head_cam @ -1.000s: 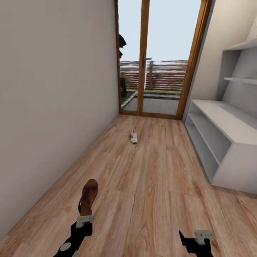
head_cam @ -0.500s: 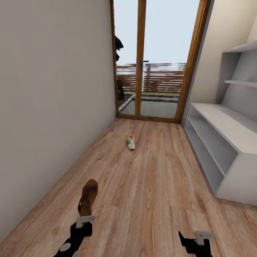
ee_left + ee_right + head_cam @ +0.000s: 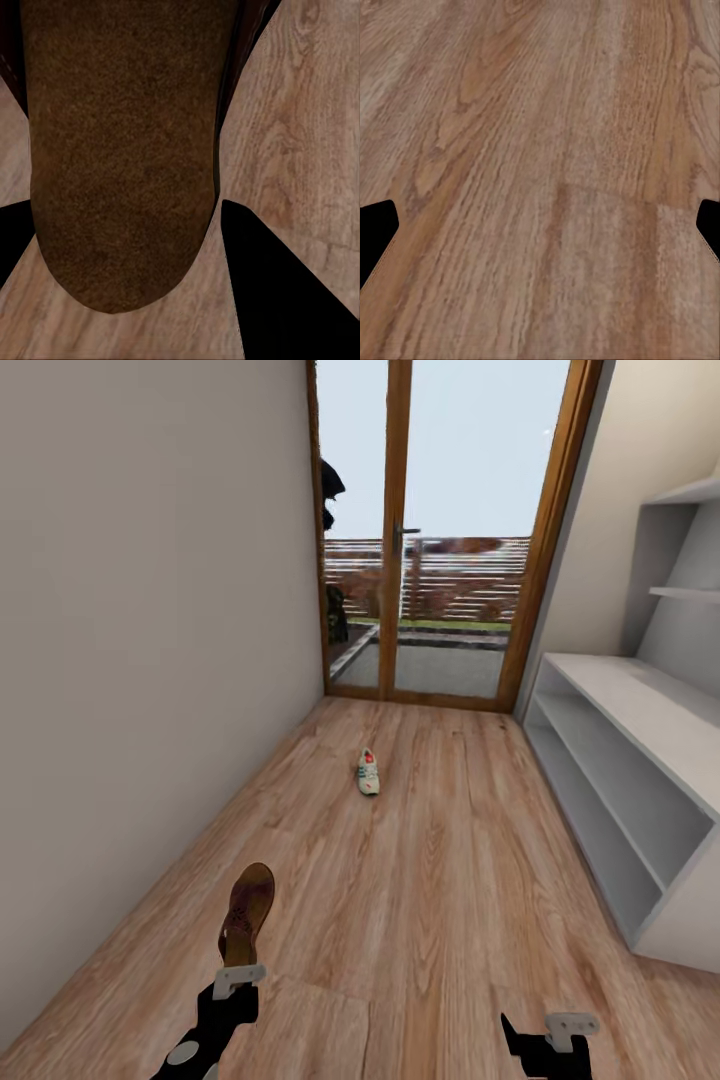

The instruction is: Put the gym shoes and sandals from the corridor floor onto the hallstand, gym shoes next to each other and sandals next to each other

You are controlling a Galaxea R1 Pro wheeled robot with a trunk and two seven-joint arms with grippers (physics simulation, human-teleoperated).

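Carrying dark brown leather sandal clamped in left pincer, right pincer apart and empty: approach pale grey hallstand at 2 o'clock, level.

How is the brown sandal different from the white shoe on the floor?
The sandal is dark brown and open; the gym shoe is white with a red patch. The sandal is held in the left gripper, close to the robot; the gym shoe lies alone on the floor, nearer the glass door. Both point roughly down the corridor.
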